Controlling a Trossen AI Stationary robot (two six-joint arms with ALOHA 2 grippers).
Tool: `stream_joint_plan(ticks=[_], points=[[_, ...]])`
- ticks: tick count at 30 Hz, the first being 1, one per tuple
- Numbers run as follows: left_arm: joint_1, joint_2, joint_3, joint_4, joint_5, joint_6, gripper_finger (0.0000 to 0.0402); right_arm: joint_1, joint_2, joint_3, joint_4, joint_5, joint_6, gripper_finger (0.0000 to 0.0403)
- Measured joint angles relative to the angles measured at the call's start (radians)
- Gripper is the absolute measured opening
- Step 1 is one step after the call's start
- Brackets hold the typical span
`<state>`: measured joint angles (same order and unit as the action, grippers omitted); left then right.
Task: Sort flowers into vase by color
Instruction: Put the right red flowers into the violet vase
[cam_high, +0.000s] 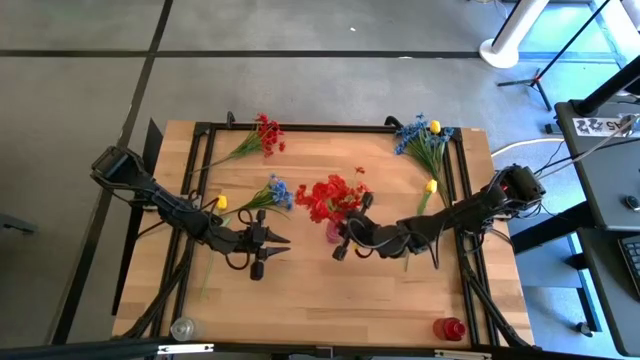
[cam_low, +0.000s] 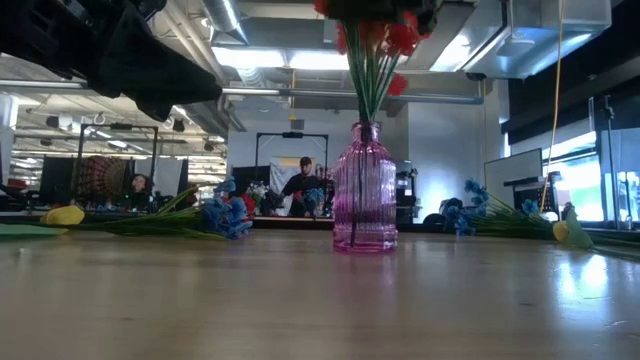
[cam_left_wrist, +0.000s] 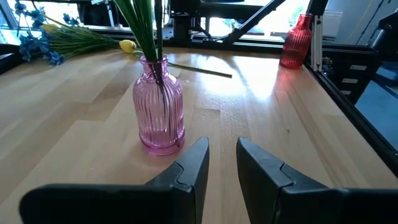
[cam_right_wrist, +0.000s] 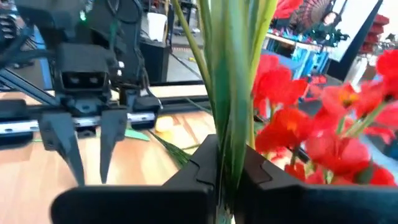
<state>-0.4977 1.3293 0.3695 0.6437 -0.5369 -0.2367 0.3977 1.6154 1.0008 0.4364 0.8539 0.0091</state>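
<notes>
A ribbed pink vase (cam_left_wrist: 160, 118) stands mid-table (cam_high: 333, 233) with a bunch of red flowers (cam_high: 330, 198) whose green stems (cam_low: 370, 85) run down into its neck. My right gripper (cam_right_wrist: 229, 165) sits just above the vase (cam_high: 342, 243), shut on those stems. My left gripper (cam_left_wrist: 222, 162) is open and holds nothing, a short way to the vase's left (cam_high: 268, 246), its fingers pointing at it. A blue sprig (cam_high: 272, 193) and a yellow blossom (cam_high: 221, 202) lie on the table to the left. One red sprig (cam_high: 262, 135) lies at the far edge. My right gripper pinches the bunch of green stems (cam_right_wrist: 231, 140) between its two fingers, below the red blossoms (cam_right_wrist: 323, 137) and above the vase's neck. The fingers come level from the table's right and lie across the stems. The bunch stands roughly upright, its lower ends inside the pink vase.
A blue and yellow bunch (cam_high: 425, 140) lies at the far right, with a yellow blossom (cam_high: 431, 186) nearer. A clear vase (cam_high: 183, 328) stands at the near left corner and a red vase (cam_high: 450, 328) at the near right. People show in the room beyond.
</notes>
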Motion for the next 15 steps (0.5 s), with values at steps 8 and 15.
stream_joint_plan(ticks=[8,15], points=[[0.000,0.000,0.000,0.000,0.004,0.002,0.0079,0.001,0.000,0.000,-0.140,0.021,0.121,0.0033],[0.000,-0.023,0.000,-0.021,0.004,0.002,0.0079,0.001,-0.001,0.000,-0.211,0.017,0.144,0.0135]])
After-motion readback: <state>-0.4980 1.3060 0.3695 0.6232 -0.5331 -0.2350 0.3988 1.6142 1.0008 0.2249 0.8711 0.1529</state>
